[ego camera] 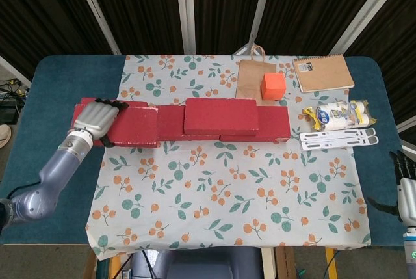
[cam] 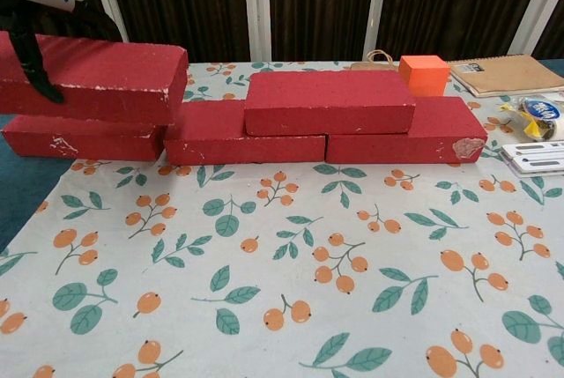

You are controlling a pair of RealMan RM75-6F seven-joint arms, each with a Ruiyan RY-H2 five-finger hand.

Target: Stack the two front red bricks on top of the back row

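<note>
My left hand (ego camera: 96,120) (cam: 35,10) grips a red brick (ego camera: 133,129) (cam: 104,80) by its left end and holds it in the air above the leftmost back-row brick (cam: 81,138), overlapping the middle one (ego camera: 170,123) (cam: 242,133). A second red brick (ego camera: 221,115) (cam: 328,100) lies stacked on the middle and right back-row bricks (ego camera: 273,124) (cam: 414,131). My right hand (ego camera: 406,196) hangs off the table's right edge with nothing in it, its fingers apart.
At the back right lie a brown paper bag (ego camera: 250,79) with an orange cube (ego camera: 273,86) (cam: 424,74) on it, a spiral notebook (ego camera: 322,72), a wrapped packet (ego camera: 338,115) and two white plastic strips (ego camera: 338,139). A floral cloth (ego camera: 227,188) covers the table's middle.
</note>
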